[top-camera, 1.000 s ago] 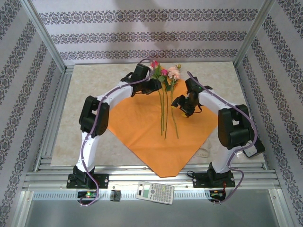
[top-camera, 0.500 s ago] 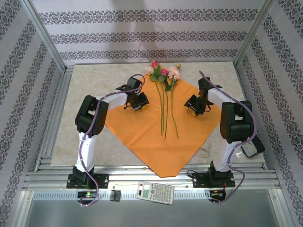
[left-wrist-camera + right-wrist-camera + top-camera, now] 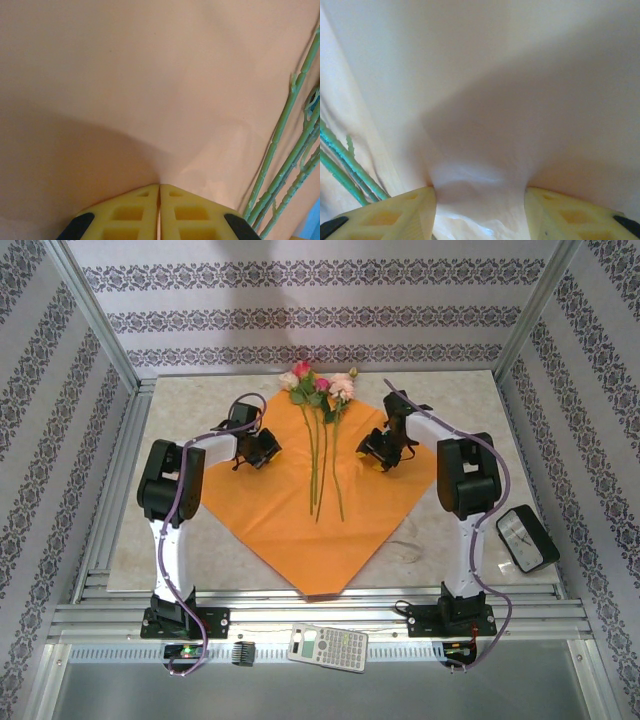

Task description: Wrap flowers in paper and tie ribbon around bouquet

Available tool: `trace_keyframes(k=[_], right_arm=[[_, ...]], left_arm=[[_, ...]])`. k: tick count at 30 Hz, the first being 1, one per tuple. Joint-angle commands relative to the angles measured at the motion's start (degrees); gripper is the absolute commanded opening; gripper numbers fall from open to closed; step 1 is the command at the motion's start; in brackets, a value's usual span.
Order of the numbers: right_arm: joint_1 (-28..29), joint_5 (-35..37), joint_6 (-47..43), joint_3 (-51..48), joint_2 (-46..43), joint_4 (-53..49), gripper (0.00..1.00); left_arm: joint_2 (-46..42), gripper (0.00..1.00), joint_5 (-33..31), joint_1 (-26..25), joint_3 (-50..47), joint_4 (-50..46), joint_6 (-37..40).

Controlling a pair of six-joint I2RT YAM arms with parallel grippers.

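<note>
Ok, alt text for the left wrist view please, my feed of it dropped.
The left gripper, its yellow fingers shut together at bottom centre, pinches the paper, which puckers up from the tips. Thin green stems of the flowers run along the right edge.

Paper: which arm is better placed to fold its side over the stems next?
Left, probably. The left gripper is shut on a pinch of paper beside the stems; the right gripper stands open around bunched paper, no firm hold yet.
</note>
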Motion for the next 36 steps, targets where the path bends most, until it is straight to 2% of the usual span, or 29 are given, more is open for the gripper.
trace_keyframes(k=[1, 7, 10, 13, 20, 25, 29, 32, 36], right_arm=[[0.3, -1.7, -0.6, 1.9, 0.2, -2.1, 0.55], [-1.5, 1.9, 0.1, -3.1, -13.0, -1.7, 0.61], [-3.2, 5.4, 2.4, -10.9, -22.8, -1.8, 0.62], [-4.0, 6.6, 6.6, -21.5, -31.9, -1.9, 0.57], [0.8, 7.5, 19.1, -42.2, -48.5, -3.6, 0.53], [8.4, 1.6, 24.5, -46.8, -49.1, -2.6, 0.56], [14.8, -1.2, 26.1, -49.2, -47.1, -1.2, 0.59], [17.1, -1.7, 26.1, -51.0, -45.8, 0.1, 0.59], [17.6, 0.4, 23.8, -51.2, -45.3, -0.7, 0.60]], left_arm=[[-0.4, 0.09, -2.2, 1.0, -2.1, -2.9, 0.9], [-2.0, 0.09, 0.5, 0.3, -2.6, -0.8, -1.7], [-3.6, 0.09, 0.6, -0.4, -3.4, 0.6, -2.9], [-5.0, 0.10, 0.9, -1.6, -3.5, 1.0, -3.7], [-11.4, 0.30, -0.4, -4.2, -5.2, -5.2, -2.9], [-12.8, 0.25, 5.3, -6.4, -6.8, -8.9, -2.3], [-11.9, 0.22, 8.6, -8.5, -9.8, -6.7, -2.5], [-10.6, 0.19, 9.4, -9.4, -12.1, -2.2, -3.8], [-8.4, 0.17, 8.1, -10.0, -11.8, -2.2, -2.3]])
